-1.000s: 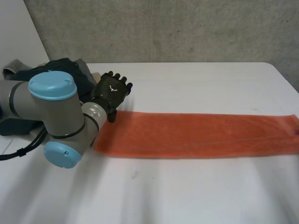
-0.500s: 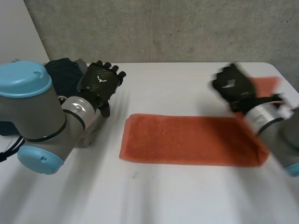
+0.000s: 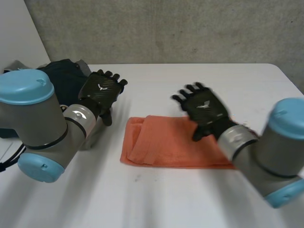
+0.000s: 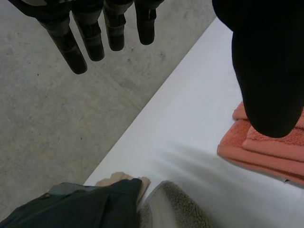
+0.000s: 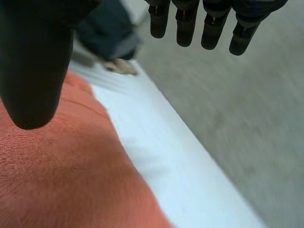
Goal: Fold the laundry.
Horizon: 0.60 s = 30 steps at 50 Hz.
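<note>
The orange towel [image 3: 175, 142] lay folded in the middle of the frame on the white table [image 3: 156, 199], its left end doubled into visible layers. The right hand [image 3: 205, 108] was over the towel's right half, its fingers straight and spread, holding nothing; whether it touched the cloth could not be told. In the right wrist view its fingers [image 5: 190, 23] stood well apart from the thumb, with the towel [image 5: 61, 175] under the palm. The left hand [image 3: 102, 90], toward the upper left of the frame, was likewise spread and empty, clear of the towel's left end and beside a pile of dark laundry [image 3: 64, 76]. In the left wrist view its straight fingers [image 4: 71, 42] held nothing; the towel's layered corner [image 4: 266, 152] lay beside the thumb, apart from a grey fleecy garment [image 4: 178, 211] next to the dark pile.
</note>
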{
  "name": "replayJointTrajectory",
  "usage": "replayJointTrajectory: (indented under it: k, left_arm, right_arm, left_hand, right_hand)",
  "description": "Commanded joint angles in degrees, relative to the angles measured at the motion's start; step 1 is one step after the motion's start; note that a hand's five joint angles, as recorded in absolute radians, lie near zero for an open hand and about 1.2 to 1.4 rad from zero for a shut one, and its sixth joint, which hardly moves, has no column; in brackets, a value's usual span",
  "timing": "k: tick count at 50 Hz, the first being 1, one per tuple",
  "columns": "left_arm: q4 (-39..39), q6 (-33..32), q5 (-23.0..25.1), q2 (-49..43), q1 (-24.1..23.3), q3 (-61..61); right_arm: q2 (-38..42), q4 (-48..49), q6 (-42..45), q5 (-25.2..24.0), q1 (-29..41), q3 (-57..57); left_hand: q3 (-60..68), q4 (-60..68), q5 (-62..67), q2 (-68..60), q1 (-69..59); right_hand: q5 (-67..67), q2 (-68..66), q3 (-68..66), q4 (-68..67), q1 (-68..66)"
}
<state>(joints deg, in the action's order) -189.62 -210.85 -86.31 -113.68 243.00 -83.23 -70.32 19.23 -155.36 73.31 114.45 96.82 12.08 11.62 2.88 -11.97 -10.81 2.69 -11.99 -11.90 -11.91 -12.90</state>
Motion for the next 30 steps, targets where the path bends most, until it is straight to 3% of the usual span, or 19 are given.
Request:
replayJointTrajectory:
  k: [1, 4, 8, 9, 12, 15, 19, 25, 30]
  left_arm:
    - [-1.2, 0.0, -0.1, -1.3, -2.6, 0.3]
    - [-1.4, 0.0, 0.0, -1.6, -2.9, 0.1]
    - [-1.3, 0.0, -0.1, -2.1, -3.0, -0.3]
    - [-1.4, 0.0, -0.1, -2.1, -3.0, -0.4]
    - [-1.4, 0.0, -0.1, -2.1, -3.0, -0.4]
    - [-1.3, 0.0, -0.2, -2.1, -2.9, -0.4]
    - [-1.3, 0.1, -0.3, -1.4, -2.9, -0.6]
    - [-1.3, 0.1, -0.4, 0.3, -2.4, -2.1]
    - [-1.4, 0.5, -0.9, 0.6, -1.6, -3.2]
  right_arm:
    - [-0.4, -14.3, -1.5, 0.6, -8.3, 4.9]
    - [1.2, -14.8, 5.1, 2.5, -11.0, 7.2]
    - [2.5, -9.9, 11.5, 7.8, -14.3, 9.3]
    - [2.5, -5.2, 11.6, 9.6, -15.0, 9.6]
    - [1.3, 4.4, 13.3, 12.2, -13.8, 10.1]
    - [-1.6, 7.4, 14.6, 11.9, -10.3, 9.4]
    - [-3.4, 7.6, 14.8, 8.4, -1.5, 6.1]
    - [5.6, 8.1, 15.6, -0.9, 12.4, 1.8]
    - [11.7, 7.3, 15.7, -6.6, 18.9, -1.0]
  left_hand:
    - [-2.1, -1.6, -2.9, 2.0, 0.8]
    - [-2.1, -1.6, -2.9, 2.0, 0.8]
    - [-2.1, -1.6, -2.9, 2.0, 0.8]
    - [-2.1, -1.6, -2.9, 2.0, 0.8]
    - [-2.1, -1.6, -2.9, 2.0, 0.8]
    - [-2.1, -1.6, -2.9, 2.0, 0.8]
    - [-2.1, -1.6, -2.9, 2.0, 0.8]
    - [-2.1, -1.6, -2.9, 2.0, 0.8]
    - [-2.1, -1.6, -2.9, 2.0, 0.8]
  right_hand:
    - [-2.7, 2.0, 1.9, 1.9, 2.9]
    - [-2.7, 2.0, 1.9, 1.9, 2.9]
    - [57.9, -58.6, -58.7, -58.7, -57.7]
    - [67.2, -67.9, -68.0, -68.0, -67.0]
    - [67.3, -68.0, -68.1, -68.1, -67.1]
    - [67.3, -68.0, -68.1, -68.1, -67.1]
    - [67.3, -68.0, -68.1, -68.1, -67.1]
    - [67.3, -68.0, -68.1, -68.1, -67.1]
    - [67.3, -68.0, -68.1, -68.1, -67.1]
